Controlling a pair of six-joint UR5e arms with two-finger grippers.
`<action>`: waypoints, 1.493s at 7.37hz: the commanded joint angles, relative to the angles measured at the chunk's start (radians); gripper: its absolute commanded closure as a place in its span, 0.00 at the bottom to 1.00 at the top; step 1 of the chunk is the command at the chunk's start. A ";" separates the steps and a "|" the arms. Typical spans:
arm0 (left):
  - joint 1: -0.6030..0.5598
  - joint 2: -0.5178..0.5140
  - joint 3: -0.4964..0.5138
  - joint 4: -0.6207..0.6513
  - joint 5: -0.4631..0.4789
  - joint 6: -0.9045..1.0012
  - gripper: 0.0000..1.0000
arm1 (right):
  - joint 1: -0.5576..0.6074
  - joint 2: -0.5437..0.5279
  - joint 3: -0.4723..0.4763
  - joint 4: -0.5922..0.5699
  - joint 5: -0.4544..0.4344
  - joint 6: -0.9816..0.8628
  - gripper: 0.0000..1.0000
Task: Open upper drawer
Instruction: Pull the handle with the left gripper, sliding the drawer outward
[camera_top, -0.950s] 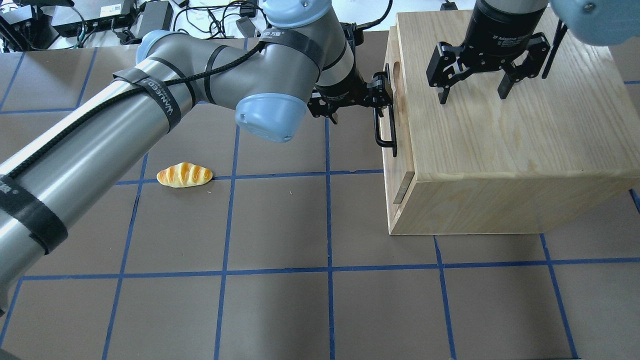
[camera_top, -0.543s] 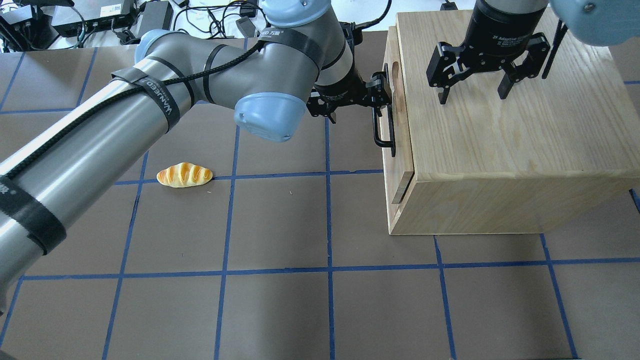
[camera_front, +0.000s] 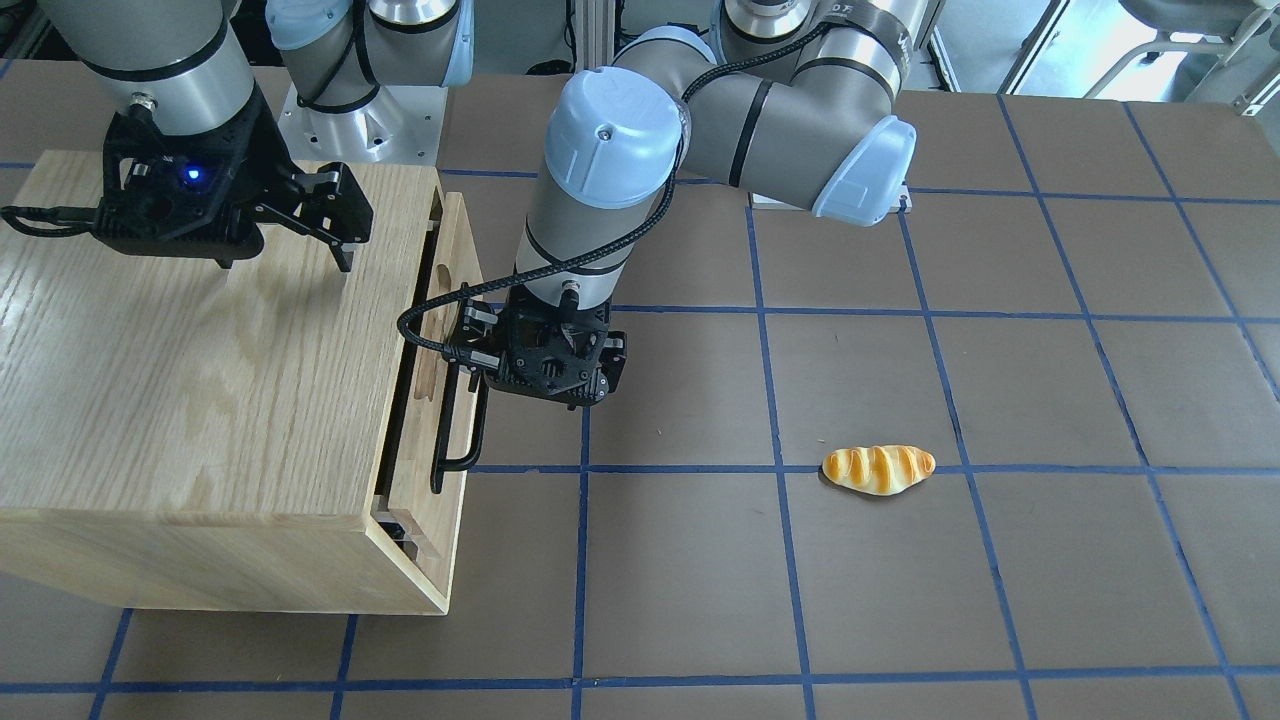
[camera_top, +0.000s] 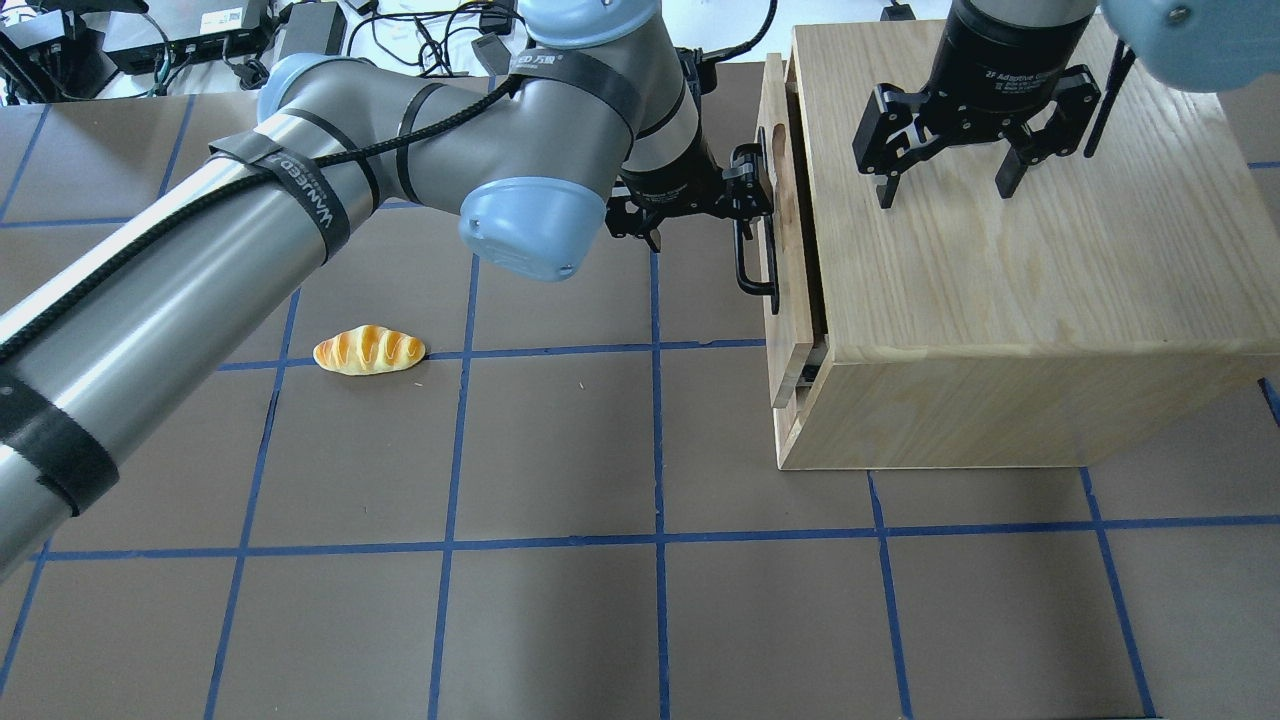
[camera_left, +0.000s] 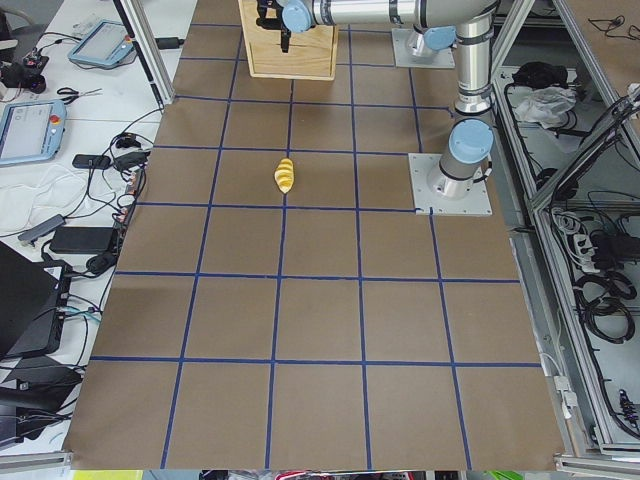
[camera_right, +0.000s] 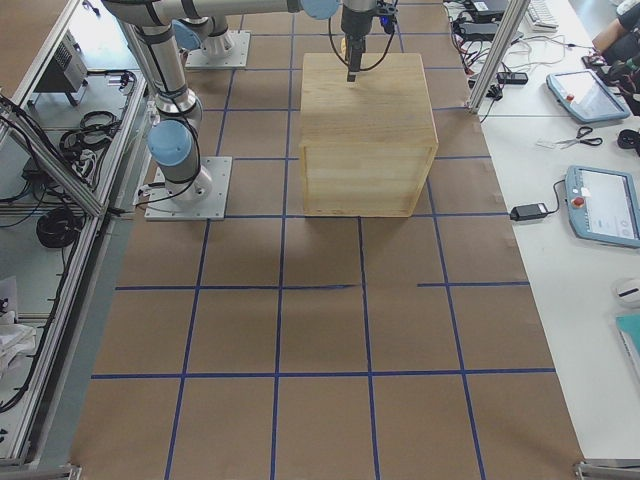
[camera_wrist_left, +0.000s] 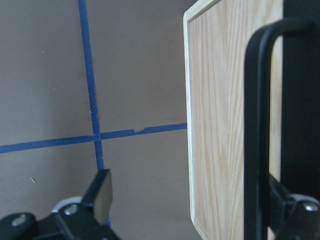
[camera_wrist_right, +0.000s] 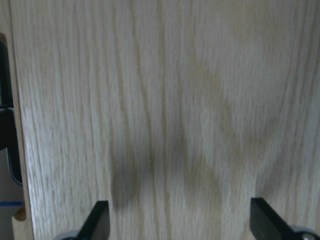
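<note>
The upper drawer (camera_top: 775, 130) of the light-wood cabinet (camera_top: 1000, 280) stands pulled out a little, with a dark gap behind its front panel (camera_front: 455, 260). My left gripper (camera_top: 700, 205) points down and is open. One finger sits behind the long black bar handle (camera_top: 755, 270), and the other fingertip (camera_wrist_left: 100, 192) hangs over the floor. In the left wrist view the handle (camera_wrist_left: 256, 150) runs in front of the drawer front (camera_wrist_left: 220, 125). My right gripper (camera_top: 945, 195) is open and empty, just above the cabinet top (camera_wrist_right: 165, 100).
A toy bread roll (camera_top: 368, 350) lies on the brown mat, well left of the cabinet; it also shows in the front view (camera_front: 878, 469). Cables and boxes lie beyond the table's far edge (camera_top: 200, 40). The left arm's elbow (camera_top: 530, 220) hangs over the mat.
The left gripper has moved away from the cabinet with the handle, and the upper drawer has slid out a little, showing a gap and its side rail. The right gripper has not moved.
</note>
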 joint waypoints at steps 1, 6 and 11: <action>0.001 0.009 0.001 -0.013 0.000 0.000 0.00 | 0.000 0.000 0.000 0.000 0.000 0.000 0.00; 0.010 0.007 0.010 -0.021 0.051 0.054 0.00 | 0.000 0.000 0.001 0.000 0.000 0.000 0.00; 0.033 0.017 0.025 -0.061 0.051 0.058 0.00 | 0.000 0.000 0.000 0.000 0.000 0.001 0.00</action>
